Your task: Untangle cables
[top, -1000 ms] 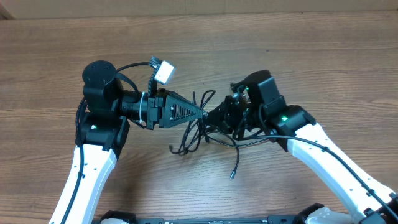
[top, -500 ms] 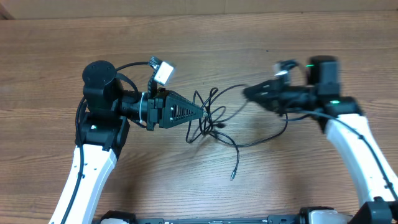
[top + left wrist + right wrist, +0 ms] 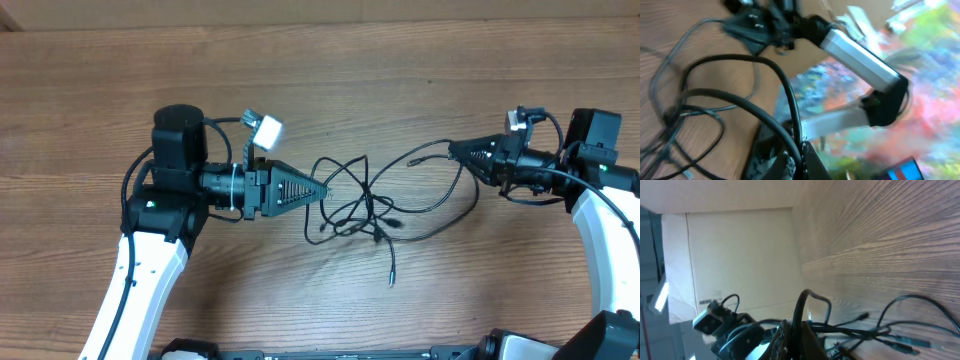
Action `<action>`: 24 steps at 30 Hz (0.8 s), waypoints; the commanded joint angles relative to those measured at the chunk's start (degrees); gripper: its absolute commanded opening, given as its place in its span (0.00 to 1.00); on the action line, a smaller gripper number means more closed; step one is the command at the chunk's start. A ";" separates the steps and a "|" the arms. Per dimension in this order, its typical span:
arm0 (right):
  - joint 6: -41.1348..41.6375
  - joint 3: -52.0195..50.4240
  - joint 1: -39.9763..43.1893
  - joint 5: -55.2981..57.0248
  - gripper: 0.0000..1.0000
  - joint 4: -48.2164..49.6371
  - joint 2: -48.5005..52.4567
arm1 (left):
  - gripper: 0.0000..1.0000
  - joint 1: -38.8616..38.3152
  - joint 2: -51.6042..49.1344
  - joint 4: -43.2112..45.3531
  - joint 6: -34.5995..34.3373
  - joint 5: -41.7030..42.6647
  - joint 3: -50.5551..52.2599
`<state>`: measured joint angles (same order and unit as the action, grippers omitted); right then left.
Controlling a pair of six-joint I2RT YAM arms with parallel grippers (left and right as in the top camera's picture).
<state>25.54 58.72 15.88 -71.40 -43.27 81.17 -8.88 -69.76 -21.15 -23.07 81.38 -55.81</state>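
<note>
The cables are thin black cords looped in a loose tangle at the table's middle, with one loose plug end toward the front. My left gripper is shut on a cable at the tangle's left side; in the left wrist view the cord runs between the closed fingers. My right gripper is at the right, shut on a cable that stretches left to the tangle; the right wrist view shows the cord pinched between the fingers.
The wooden table fills the overhead view. A cardboard wall stands beyond the table's far edge. The white left arm and right arm come in from the front corners.
My right gripper has pulled far to the right with its cable, spreading the tangle wider. My left gripper has not moved sideways, still holding its cable. The loose plug end slid right.
</note>
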 commanded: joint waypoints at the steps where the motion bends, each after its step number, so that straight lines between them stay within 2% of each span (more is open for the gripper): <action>1: -7.41 0.15 0.37 -4.44 0.04 -0.33 -1.09 | 0.04 0.24 0.63 -3.28 4.72 -13.97 -0.57; 5: -10.69 0.15 0.26 -0.26 0.04 -3.15 -1.11 | 0.04 0.26 0.63 -8.76 2.34 -34.91 -0.57; 9: -10.62 0.15 0.28 14.82 0.04 -8.48 -1.11 | 0.04 0.24 0.63 -17.18 -10.80 -57.46 -0.57; 11: -10.62 0.15 0.26 23.23 0.07 -11.23 -1.09 | 0.05 0.24 0.63 -20.52 -13.20 -63.36 -0.57; 12: -10.62 0.15 0.26 27.63 0.20 -12.57 -1.11 | 0.06 0.24 0.63 -21.64 -13.09 -64.52 -0.57; 13: -10.62 0.15 0.20 30.80 0.41 -13.60 -1.09 | 0.06 0.24 0.63 -22.45 -13.09 -64.96 -0.57; 14: -10.62 0.15 0.09 33.29 0.54 -14.56 -1.09 | 0.07 0.24 0.63 -22.77 -13.09 -64.92 -0.57; 17: -10.64 0.15 -0.39 37.18 0.85 -16.61 -1.09 | 0.09 0.24 0.63 -22.71 -13.14 -64.89 -0.57; 20: -10.62 0.15 -0.96 37.24 0.96 -17.40 -1.11 | 0.15 0.24 0.63 -22.53 -13.14 -64.87 -0.57; 21: -10.62 0.15 -1.22 37.27 0.97 -17.57 -1.09 | 0.22 0.24 0.63 -22.58 -13.16 -64.87 -0.57; 22: -10.64 0.15 -1.57 37.27 0.99 -17.79 -1.09 | 0.37 0.24 0.63 -22.62 -13.14 -64.87 -0.57; 23: -10.64 0.15 -1.92 37.27 1.00 -17.92 -1.09 | 0.61 0.24 0.63 -22.82 -13.16 -64.87 -0.57; 24: -10.64 0.15 -2.45 37.27 1.00 -17.97 -1.09 | 0.80 0.24 0.63 -23.15 -13.16 -64.87 -0.57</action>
<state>15.14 58.70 14.61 -36.40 -61.21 81.17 -8.88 -69.76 -44.03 -35.53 18.33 -55.86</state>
